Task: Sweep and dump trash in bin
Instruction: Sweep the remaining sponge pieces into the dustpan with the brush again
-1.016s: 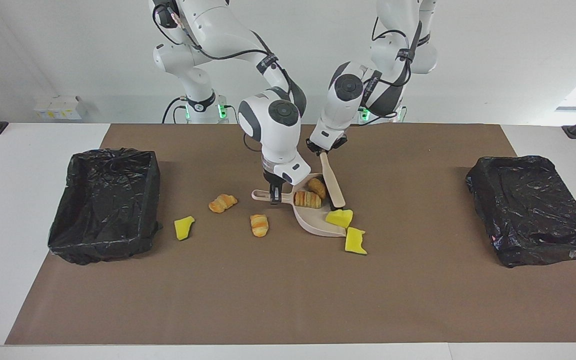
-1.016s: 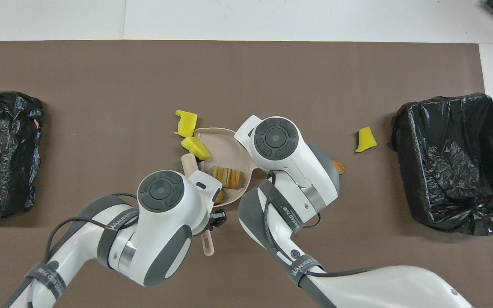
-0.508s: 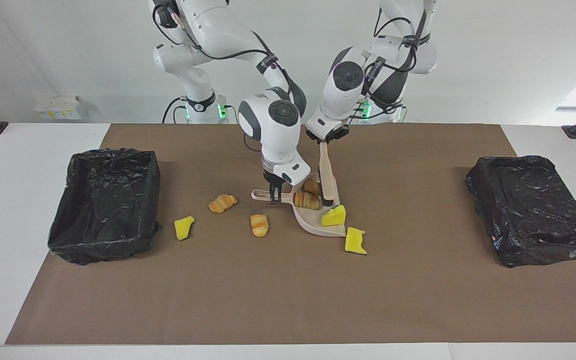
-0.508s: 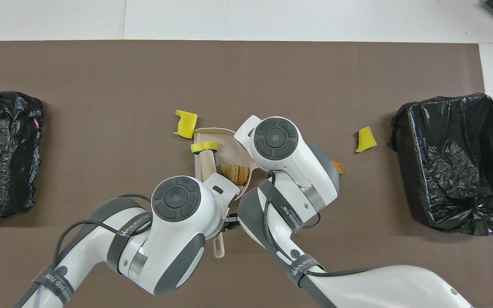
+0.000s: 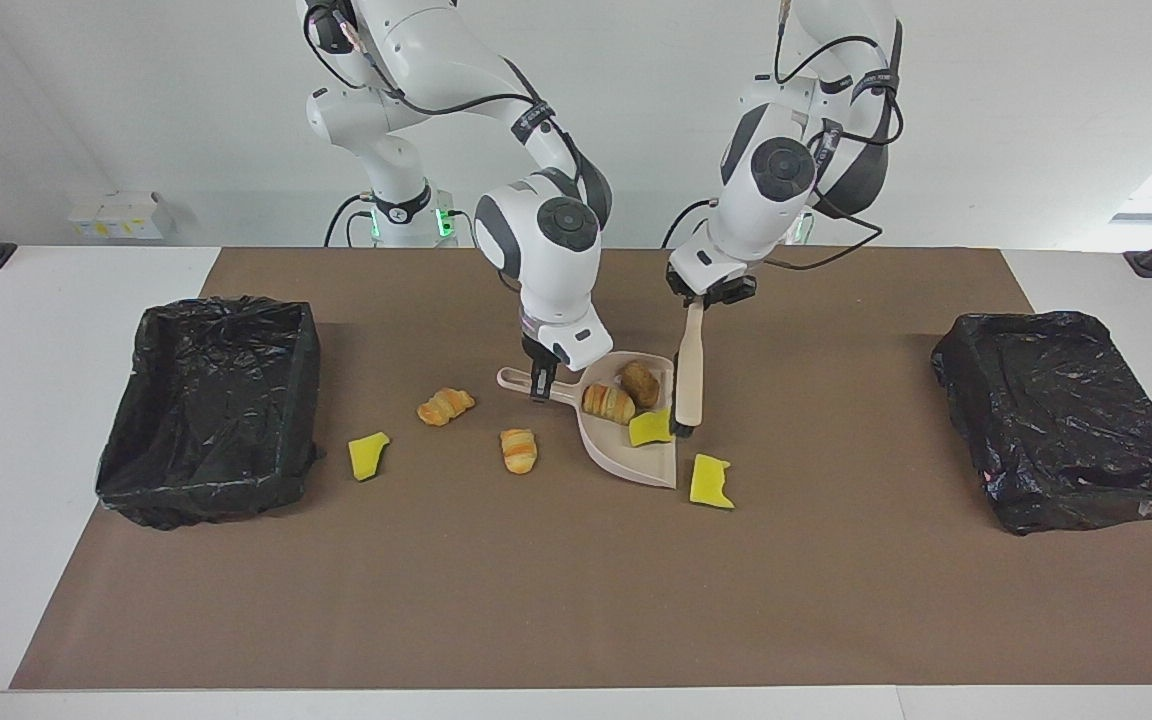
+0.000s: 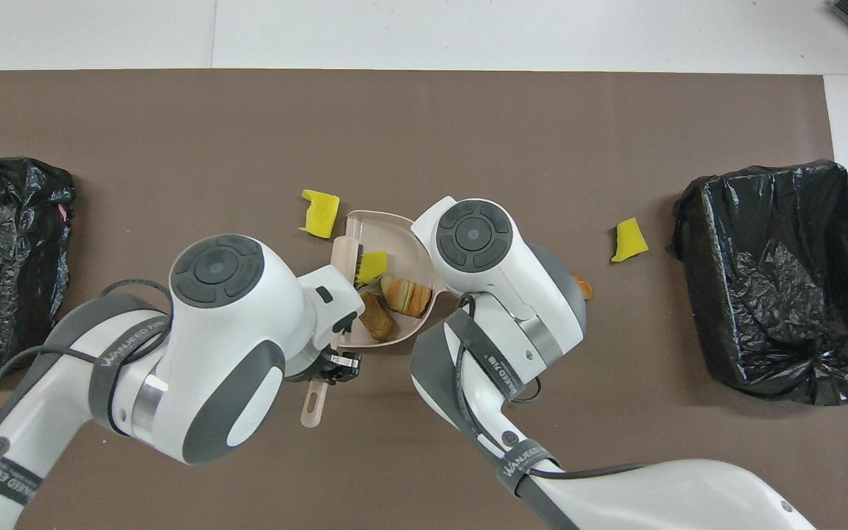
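Holding brush (image 5: 689, 372) upright, left gripper (image 5: 707, 295) clamped

White arms (image 5: 546, 250) with grey joint caps, black cables, black lettered straps.

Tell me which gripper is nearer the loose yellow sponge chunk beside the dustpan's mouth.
Left. The left gripper holds the brush over the dustpan's edge beside that sponge chunk; the right gripper grips the dustpan handle.

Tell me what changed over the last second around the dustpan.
The left end effector lifted the brush back toward its own end of the table, leaving one yellow sponge chunk in the dustpan. The right end effector keeps the dustpan handle; the other scraps and both bins stayed put.
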Available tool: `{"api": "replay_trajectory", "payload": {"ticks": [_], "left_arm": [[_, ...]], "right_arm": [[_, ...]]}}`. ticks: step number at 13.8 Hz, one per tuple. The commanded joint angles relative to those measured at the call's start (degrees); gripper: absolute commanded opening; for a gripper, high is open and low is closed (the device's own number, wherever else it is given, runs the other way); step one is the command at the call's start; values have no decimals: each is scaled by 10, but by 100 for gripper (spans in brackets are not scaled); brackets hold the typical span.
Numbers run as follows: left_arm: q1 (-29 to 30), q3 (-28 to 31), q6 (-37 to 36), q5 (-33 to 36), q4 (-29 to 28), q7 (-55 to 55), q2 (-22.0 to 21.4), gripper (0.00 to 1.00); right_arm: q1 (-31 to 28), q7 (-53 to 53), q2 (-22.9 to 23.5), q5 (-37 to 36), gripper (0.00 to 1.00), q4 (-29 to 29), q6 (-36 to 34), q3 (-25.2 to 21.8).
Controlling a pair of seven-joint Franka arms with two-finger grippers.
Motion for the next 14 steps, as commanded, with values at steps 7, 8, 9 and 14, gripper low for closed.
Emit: {"api": "replay_trajectory", "payload": {"ticks": [7, 8, 9, 14], "left_arm": [[92, -5, 148, 231, 25, 250, 85, 0], [99, -5, 160, 258, 49, 251, 111, 0], [113, -6, 171, 270, 83, 250, 140, 0], [99, -10, 116, 267, 76, 250, 145, 0]], "right_arm": [[0, 39, -24, -42, 0, -1, -26, 1], [-1, 39, -27, -52, 0, -1, -36, 2], [0, 39, -35, -68, 0, -2, -44, 2], [12, 49, -44, -116, 0, -6, -60, 4]]}}
